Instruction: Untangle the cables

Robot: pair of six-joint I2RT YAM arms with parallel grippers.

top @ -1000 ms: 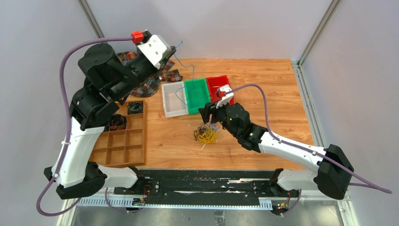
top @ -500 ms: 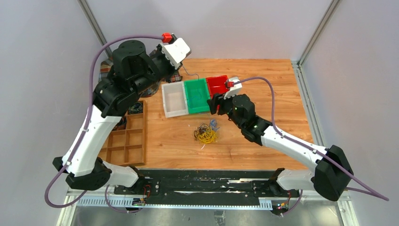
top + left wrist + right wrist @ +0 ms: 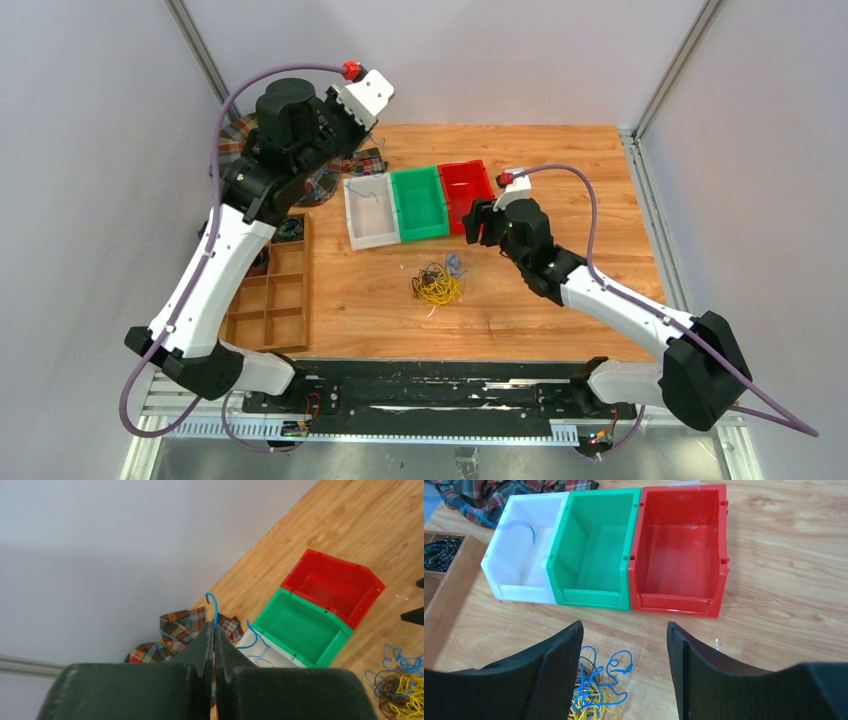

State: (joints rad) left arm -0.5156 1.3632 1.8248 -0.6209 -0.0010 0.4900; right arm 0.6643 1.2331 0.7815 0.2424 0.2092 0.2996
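Left fingers (image 3: 209, 637) swung bin-ward, clenched on blue cable (image 3: 216, 611) | right fingers (image 3: 478, 222) released, withdrawn, bunch (image 3: 437, 285) beneath them | risk: tail hanging below left fingers snags white bin (image 3: 511, 587) rim, pulls free

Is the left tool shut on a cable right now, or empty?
Shut. The left tool has its fingers pressed together with a blue cable pinched between them.

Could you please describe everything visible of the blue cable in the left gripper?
The blue cable is one thin, wiry strand, pinched in the shut left gripper. Its short end hooks upward past the gripper's tips. The rest appears to curve down into the white bin, apart from the tangle lying on the table.
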